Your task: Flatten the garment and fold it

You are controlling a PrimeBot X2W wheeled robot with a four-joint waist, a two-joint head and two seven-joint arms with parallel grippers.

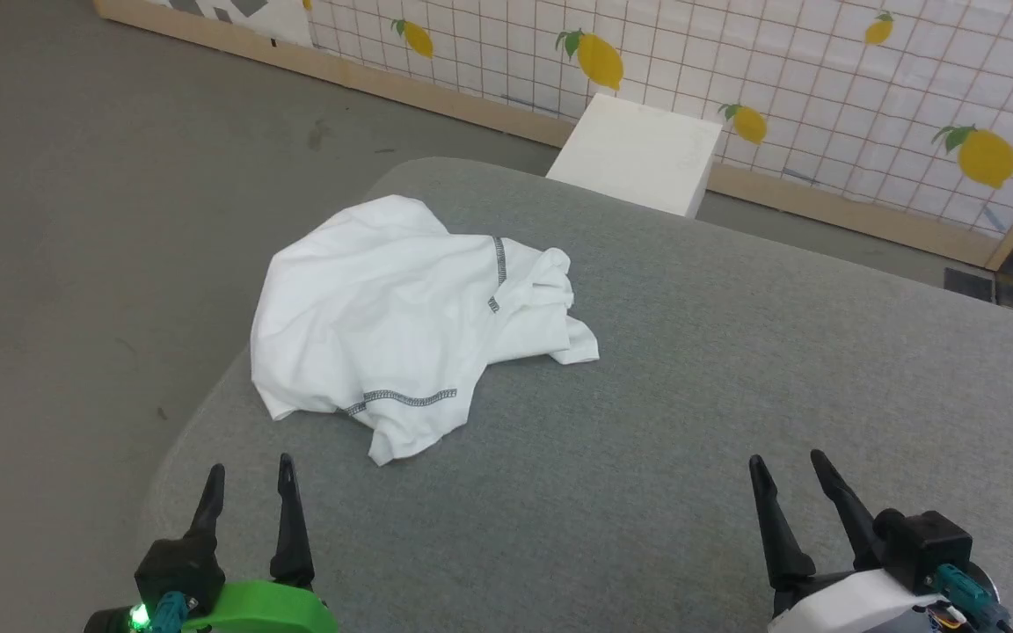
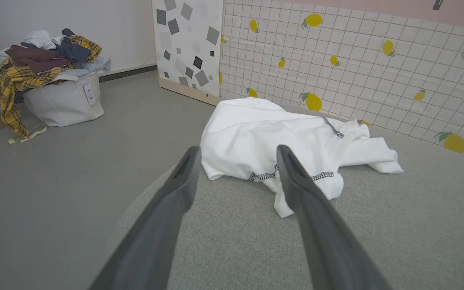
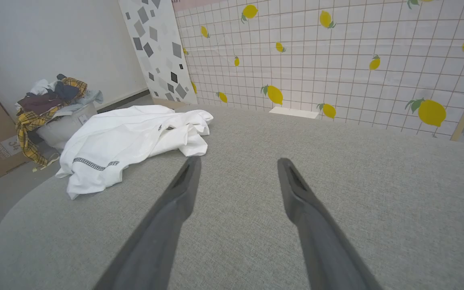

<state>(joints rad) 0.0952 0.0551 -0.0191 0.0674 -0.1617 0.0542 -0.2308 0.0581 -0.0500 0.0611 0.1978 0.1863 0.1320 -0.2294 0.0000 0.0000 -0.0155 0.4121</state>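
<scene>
The garment (image 1: 392, 325) is a white T-shirt with dark zigzag stitching, lying crumpled in a heap on the left part of the grey padded table (image 1: 691, 396). Its left side reaches the table's edge. My left gripper (image 1: 250, 470) stands open at the lower left, short of the heap's near hem, nothing between its fingers. In the left wrist view the garment (image 2: 272, 137) lies just beyond the fingertips. My right gripper (image 1: 788, 466) stands open at the lower right over bare table, well away from the garment (image 3: 127, 137).
A rigid white box (image 1: 638, 154) stands on the floor behind the table, against the lemon-patterned wall (image 1: 823, 79). A pale bag heaped with mixed clothes (image 2: 50, 76) sits on the grey floor to the left. The table's right half (image 1: 823, 352) is bare.
</scene>
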